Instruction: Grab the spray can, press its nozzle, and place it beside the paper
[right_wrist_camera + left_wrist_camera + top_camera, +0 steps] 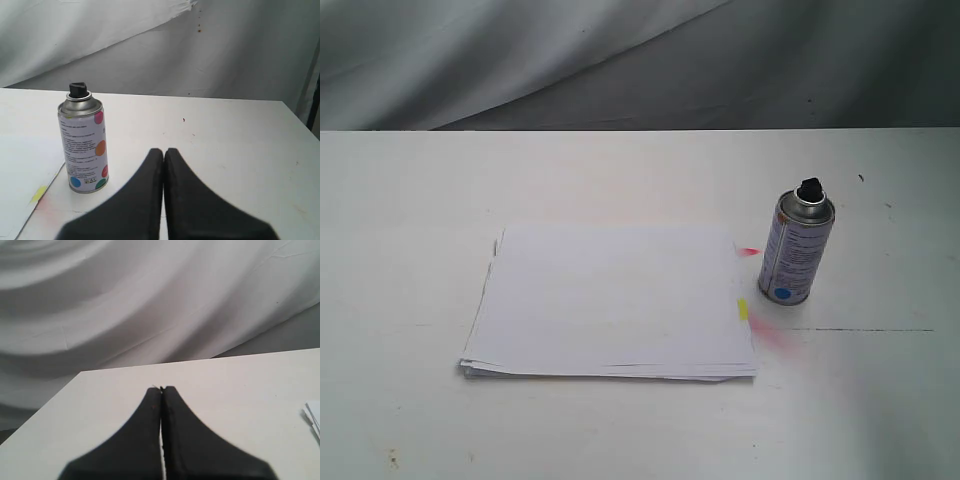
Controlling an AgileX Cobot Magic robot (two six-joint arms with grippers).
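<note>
Over on the right of the worktop (pixel 880 400), the spray can (pixel 798 250) stands upright just beside the paper (pixel 610 300), ahead of the clenched, empty right hand (pixel 163 151), the nearer one; the left hand (pixel 161 389), likewise clenched and empty, is farther off.

in the left wrist view, just a corner of the paper (pixel 313 415) before the frame edge; in the right wrist view, likewise cropped at the edge. soft blur over the left gripper (pixel 161 389) and right gripper (pixel 163 150), bases cropped by the frame. too small to read: label print on the can (pixel 83 145), in either view showing it.
</note>
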